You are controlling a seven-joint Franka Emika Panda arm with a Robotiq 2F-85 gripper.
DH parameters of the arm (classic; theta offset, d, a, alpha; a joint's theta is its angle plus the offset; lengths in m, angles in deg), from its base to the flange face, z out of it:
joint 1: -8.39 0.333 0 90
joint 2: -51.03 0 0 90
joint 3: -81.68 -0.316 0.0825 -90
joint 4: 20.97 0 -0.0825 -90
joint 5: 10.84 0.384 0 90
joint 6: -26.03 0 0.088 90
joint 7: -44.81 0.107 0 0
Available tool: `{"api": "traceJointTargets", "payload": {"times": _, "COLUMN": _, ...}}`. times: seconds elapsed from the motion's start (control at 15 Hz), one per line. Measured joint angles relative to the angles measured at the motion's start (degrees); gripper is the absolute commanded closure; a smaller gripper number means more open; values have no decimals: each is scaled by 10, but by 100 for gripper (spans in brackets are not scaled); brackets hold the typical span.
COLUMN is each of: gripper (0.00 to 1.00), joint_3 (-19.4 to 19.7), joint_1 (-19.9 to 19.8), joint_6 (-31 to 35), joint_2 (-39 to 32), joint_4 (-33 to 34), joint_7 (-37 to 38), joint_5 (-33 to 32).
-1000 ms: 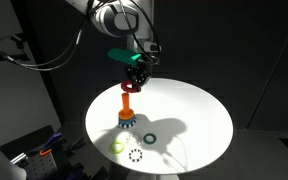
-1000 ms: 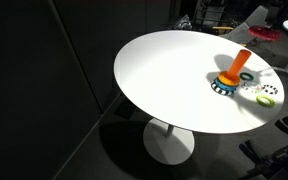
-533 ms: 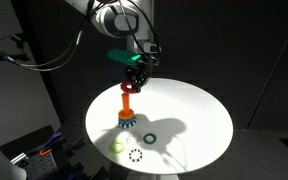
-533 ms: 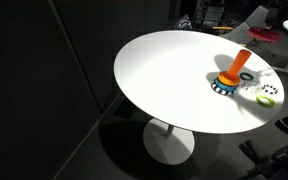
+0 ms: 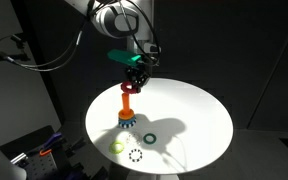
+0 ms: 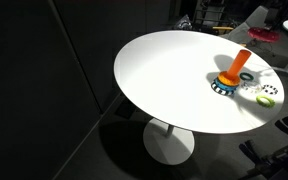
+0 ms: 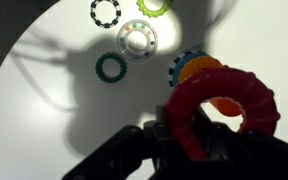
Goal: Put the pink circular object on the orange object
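a round white surface (image 6: 164, 80) on a single pedestal foot (image 6: 170, 140) stands brightly lit in a dark room. the fingers (image 5: 134, 75) are closed on the pink circular object (image 5: 131, 87), holding it in the air just above the top of the orange object (image 5: 125, 104). a dark green ring (image 5: 150, 137), a yellow-green ring (image 5: 117, 146) and a white black-dotted ring (image 5: 135, 154) lie loose near its base.
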Motion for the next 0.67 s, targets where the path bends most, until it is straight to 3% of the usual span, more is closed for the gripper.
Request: {"api": "traceJointTargets", "payload": {"times": 0.67, "gripper": 90, "joint_3": -9, "joint_1": 14, "joint_6": 9, "joint_2": -15, "joint_4": 2, "joint_7": 8, "joint_5": -15}}
